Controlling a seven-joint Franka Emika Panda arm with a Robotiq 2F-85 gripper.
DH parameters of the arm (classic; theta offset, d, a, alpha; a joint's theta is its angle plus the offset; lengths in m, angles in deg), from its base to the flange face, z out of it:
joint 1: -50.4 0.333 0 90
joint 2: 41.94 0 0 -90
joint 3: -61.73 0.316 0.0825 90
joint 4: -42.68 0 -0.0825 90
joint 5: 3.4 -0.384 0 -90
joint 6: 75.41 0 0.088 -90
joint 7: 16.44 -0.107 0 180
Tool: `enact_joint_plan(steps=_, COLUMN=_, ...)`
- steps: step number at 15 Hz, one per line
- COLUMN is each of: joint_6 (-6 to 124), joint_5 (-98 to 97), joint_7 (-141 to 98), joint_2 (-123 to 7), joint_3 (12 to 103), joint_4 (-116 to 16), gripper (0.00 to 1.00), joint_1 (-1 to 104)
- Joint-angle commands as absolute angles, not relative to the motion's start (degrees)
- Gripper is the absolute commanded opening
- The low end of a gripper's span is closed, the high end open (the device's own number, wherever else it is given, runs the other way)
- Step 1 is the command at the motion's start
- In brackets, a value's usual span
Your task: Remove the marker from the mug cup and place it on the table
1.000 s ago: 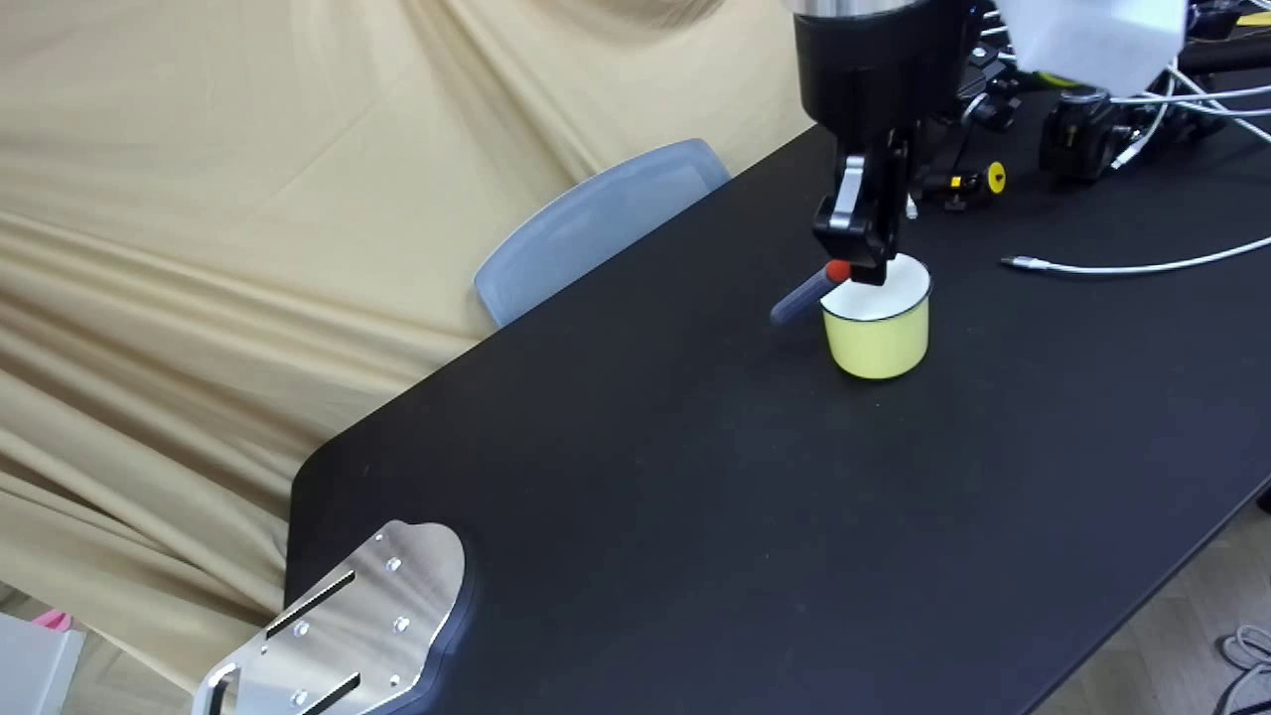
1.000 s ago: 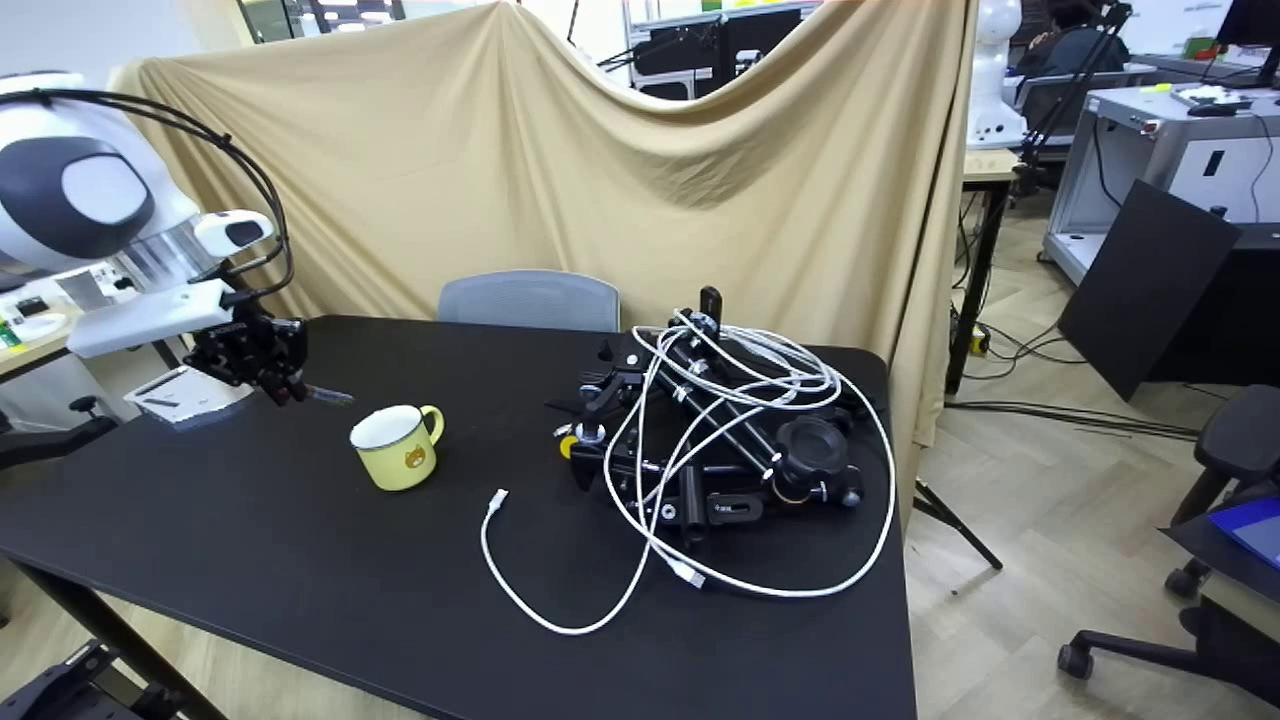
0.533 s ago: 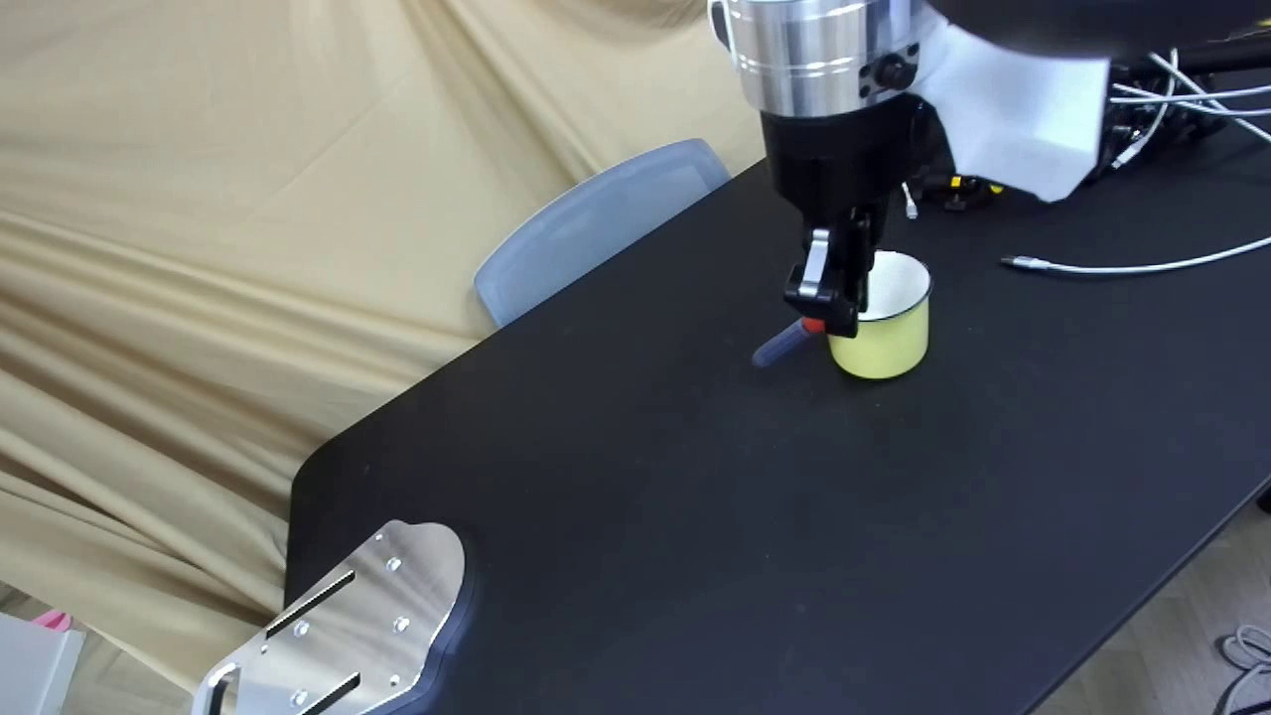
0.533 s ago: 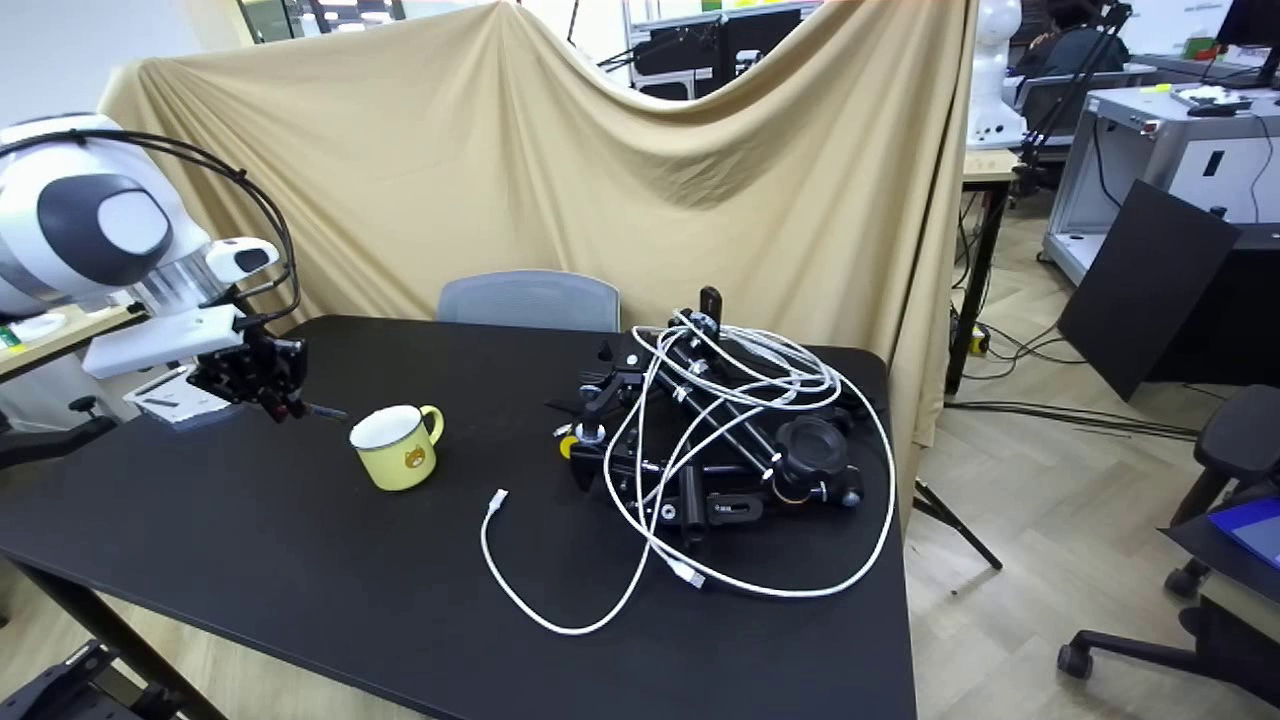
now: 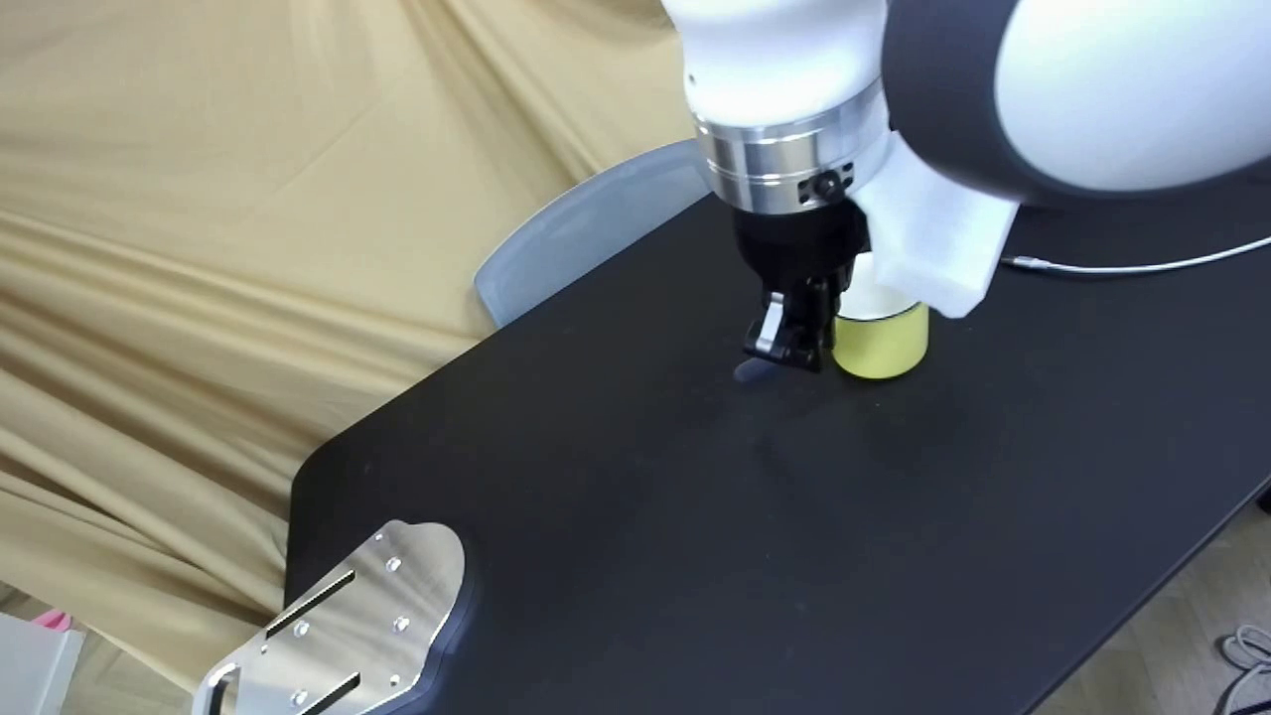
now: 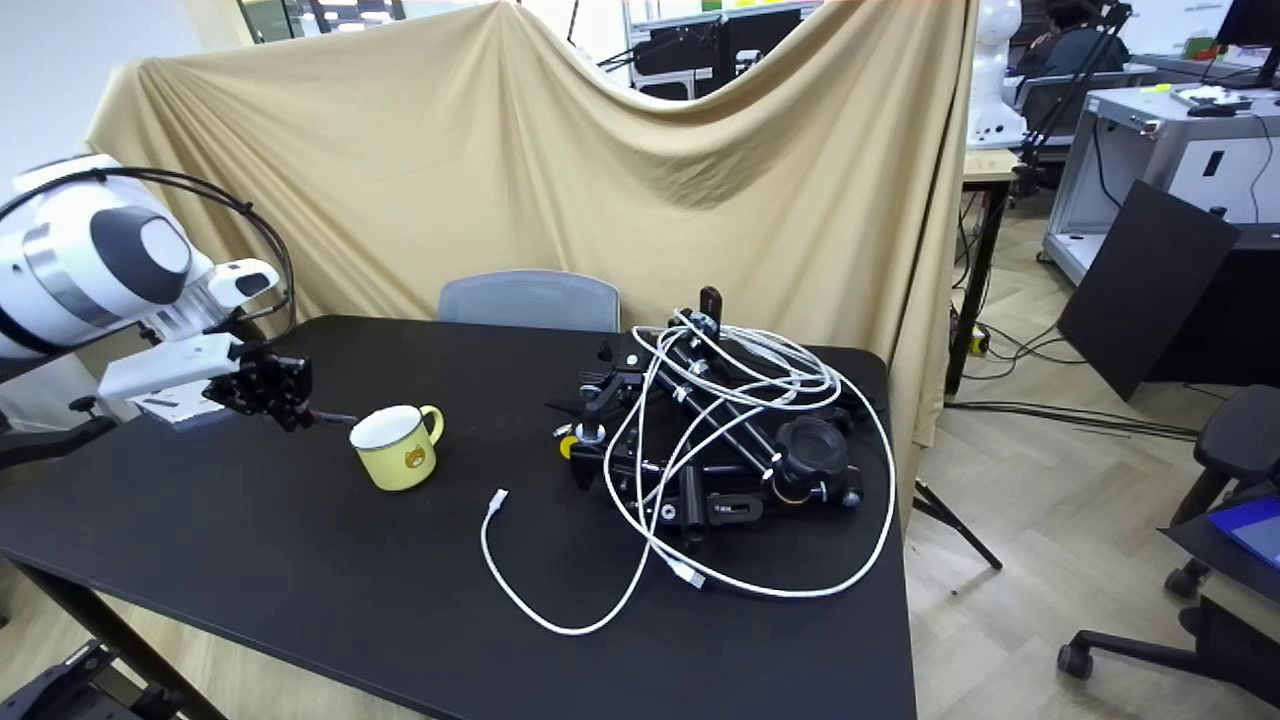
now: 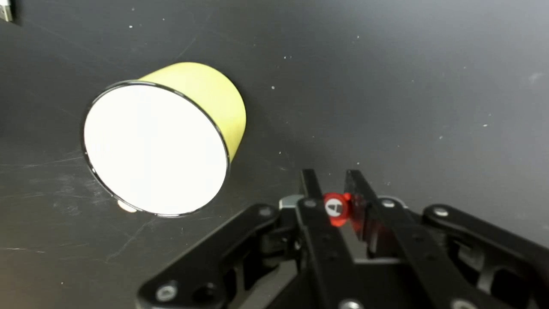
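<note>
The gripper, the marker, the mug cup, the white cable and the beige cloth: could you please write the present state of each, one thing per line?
The gripper: closed on the marker.
The marker: held near its red end, out of the mug cup; whether it touches the table, I cannot tell.
The mug cup: upright on the table.
The white cable: looped over black equipment, visible ends unplugged.
The beige cloth: hanging in folds.

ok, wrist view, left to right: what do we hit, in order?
Cable plug in the top-left corner → mug cup → marker, red end showing, held in the gripper. Left out: the table, since it runs the full width behind them.
</note>
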State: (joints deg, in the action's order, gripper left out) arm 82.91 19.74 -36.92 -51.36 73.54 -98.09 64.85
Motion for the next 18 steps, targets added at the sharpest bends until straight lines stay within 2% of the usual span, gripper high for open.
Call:
enact_joint_plan(steps=1, joint_6=86.5, joint_5=30.8, joint_7=-52.1, joint_2=-54.7, joint_3=67.7, joint_4=-94.7, gripper=0.05, joint_1=69.3)
enact_joint_plan(steps=6, joint_6=87.7, joint_5=41.5, joint_7=-66.7, joint_2=-59.3, joint_3=62.9, joint_4=-90.9, gripper=0.05, joint_1=73.4)
enact_joint_plan(steps=16, joint_6=87.3, joint_5=40.1, joint_7=-65.9, joint_2=-65.0, joint_3=63.1, joint_4=-88.0, gripper=0.05, joint_1=77.2)
enact_joint_plan(steps=17, joint_6=87.1, joint_5=39.4, joint_7=-65.4, joint_2=-65.1, joint_3=63.4, joint_4=-88.0, gripper=0.46, joint_1=77.0)
enact_joint_plan(steps=18, joint_6=86.9, joint_5=38.8, joint_7=-64.9, joint_2=-65.3, joint_3=63.7, joint_4=-88.1, gripper=0.46, joint_1=76.8)
